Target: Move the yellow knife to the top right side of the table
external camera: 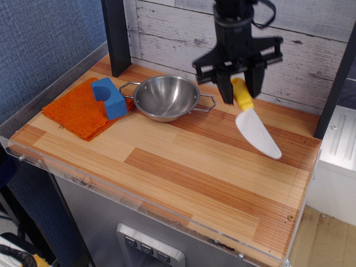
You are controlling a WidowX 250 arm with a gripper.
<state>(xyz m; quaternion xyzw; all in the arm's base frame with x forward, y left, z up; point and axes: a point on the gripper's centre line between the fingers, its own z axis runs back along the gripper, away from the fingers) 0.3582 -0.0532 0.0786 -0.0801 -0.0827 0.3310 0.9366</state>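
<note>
My pincer [240,92] hangs over the back right part of the table [183,167], its two black fingers [226,89] pinching the yellow handle of the yellow knife [253,121]. The handle sits between the fingers; the white blade slants down and to the right below them. I cannot tell whether the blade tip touches the wood or is just above it.

Surface: the table is light and reddish-brown wood-grain planks with a clear plastic rim [111,186] along the front and left edges. The front and middle planks carry nothing.

Back left: an orange cloth [78,111] lies flat on the wood. A blue block [109,97] with a notch in its top rests on the cloth's right edge. Just beside the block stands a steel bowl [166,97] with two wire handles, upright, nothing visible inside. The bowl is to the left of my pincer, apart from the knife.

Room: a wall of whitewashed grey boards [311,50] runs behind the table. A dark upright post [115,33] stands at the back left corner, and another dark post [336,83] at the right edge. Blue textured fabric [44,44] covers the left side. Below the table front is a grey metal panel with a small row of buttons [147,249]. A white ribbed unit [336,150] stands right of the table, with pale wood flooring [322,239] beneath.
</note>
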